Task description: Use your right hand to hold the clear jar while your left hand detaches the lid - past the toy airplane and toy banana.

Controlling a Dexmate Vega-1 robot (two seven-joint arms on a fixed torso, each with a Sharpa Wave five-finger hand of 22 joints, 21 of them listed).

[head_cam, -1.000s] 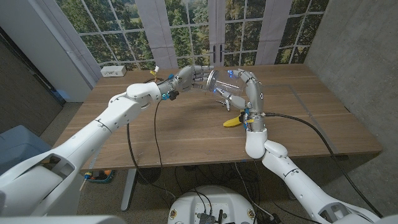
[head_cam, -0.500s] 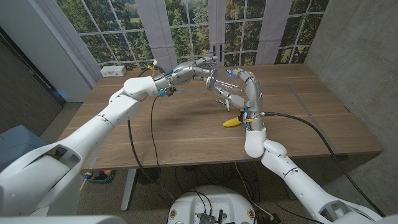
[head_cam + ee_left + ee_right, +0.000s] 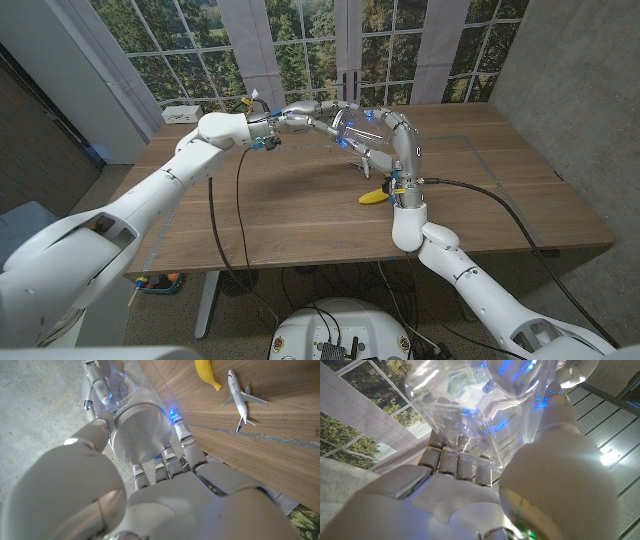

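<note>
— Where is the clear jar point(image 3: 362, 127) right now?

— My right robot hand point(image 3: 385, 128) has it, lifted off the counter point(image 3: 300, 210) over the far middle, lying on its side. In the right wrist view my fingers point(image 3: 451, 462) and thumb wrap the clear jar point(image 3: 485, 405) from both sides.

— And your left robot hand point(image 3: 318, 114)?

— It reaches in from the far left side and meets the jar's end. In the left wrist view its fingers point(image 3: 181, 435) and thumb are open around the silver lid point(image 3: 141, 431), which sits on the jar's mouth.

— Where are the toys?

— The toy banana point(image 3: 375, 196) lies on the counter just left of my right forearm, right of the middle. The toy airplane point(image 3: 362, 158) is just beyond it, below the raised jar. The left wrist view shows the toy airplane point(image 3: 241, 400) and toy banana point(image 3: 207, 372) close together but apart.

— Anything else on the counter?

— A small white box point(image 3: 181, 113) at the far left corner.
</note>
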